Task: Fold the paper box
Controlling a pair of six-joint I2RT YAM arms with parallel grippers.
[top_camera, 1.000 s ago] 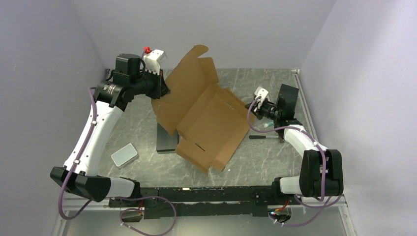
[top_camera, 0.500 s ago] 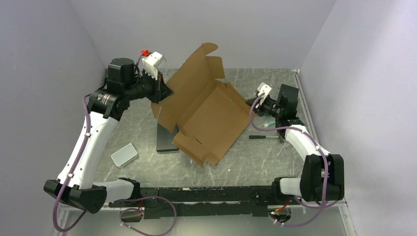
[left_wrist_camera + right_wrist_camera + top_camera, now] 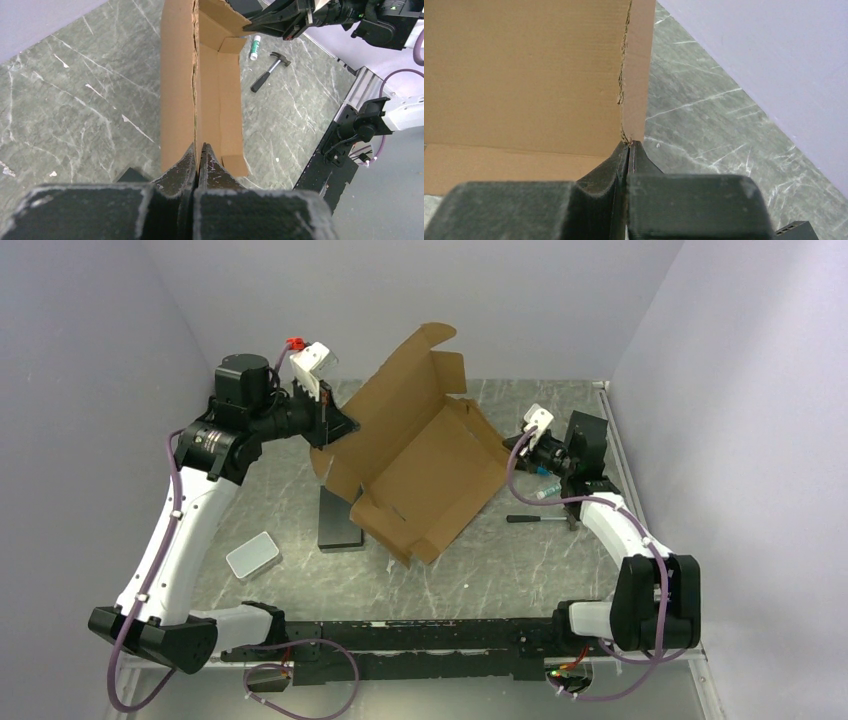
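Paper box [image 3: 420, 455]: centre of the top view, tilted, its lid panel raised toward upper centre. It is slung between both arms, likely to free the flaps for creasing.
Black block [image 3: 338, 525]: lower left of the box and partly under it.
Left gripper [image 3: 198, 152]: clenched on the box's left edge to anchor it.
Right gripper [image 3: 629, 146]: pinched tight on the opposite edge.

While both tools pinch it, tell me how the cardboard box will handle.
The paper box is probably stiff: its tilted panels look flat. It likely hinges at creases, since flaps stand at angles. Seemingly light: the left tool and right tool hold it up by thin edges.
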